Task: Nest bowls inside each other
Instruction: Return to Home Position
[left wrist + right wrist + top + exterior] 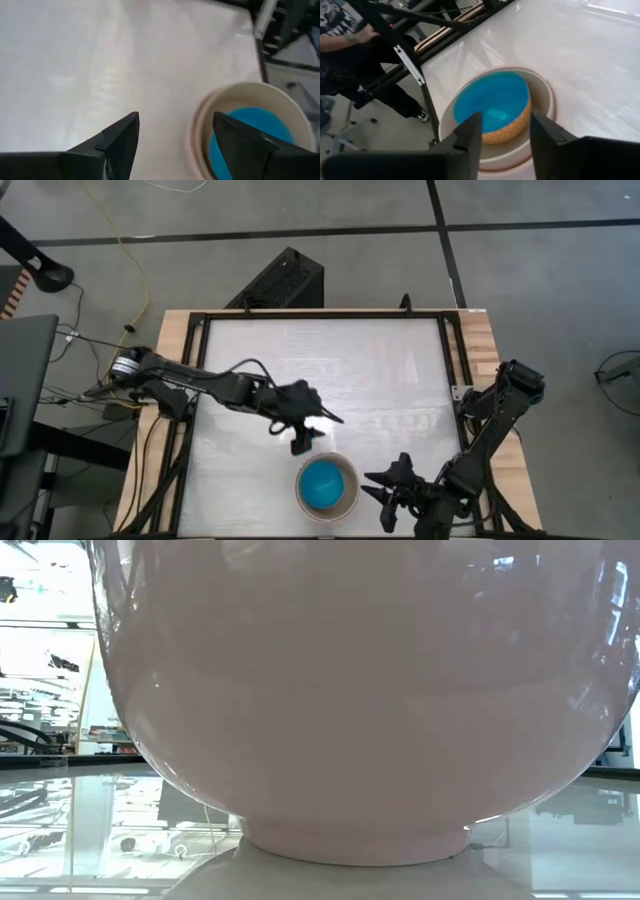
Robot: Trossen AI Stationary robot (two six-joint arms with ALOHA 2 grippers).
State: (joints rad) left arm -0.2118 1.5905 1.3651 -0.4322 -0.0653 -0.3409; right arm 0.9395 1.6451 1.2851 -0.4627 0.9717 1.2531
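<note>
Both of my grippers are empty. On my left gripper [175,117] the two dark fingers are partly open, with the white table top [330,360] and a cream bowl rim in view between them. My right gripper [505,116] is less open and clasps nothing.

The nested stack of round plastic bowls [327,485] stands at the 6 o'clock edge of the table. A small bright blue bowl [492,97] lies innermost, and below its rim I can see a tan patterned wall. The large cream-white outer bowl [370,690] stands flat on its foot and holds everything. I see no bowl standing apart on the table, so I judge the nesting done and the step in hand to be taking both arms home.

From above, my left arm reaches in from the 9 o'clock side, stretched out well above the table. Its gripper hangs just beside the stack at about the stack's 11 o'clock, tilted down towards the table. My right arm is folded back on itself along the 3 o'clock edge, and its gripper is near the stack at the stack's 3 o'clock, aimed at the blue bowl.

I think the next move calls for lifting each gripper up and away before swinging it. One left finger shows close to the cream rim, and a sideways sweep could nudge the stack.
</note>
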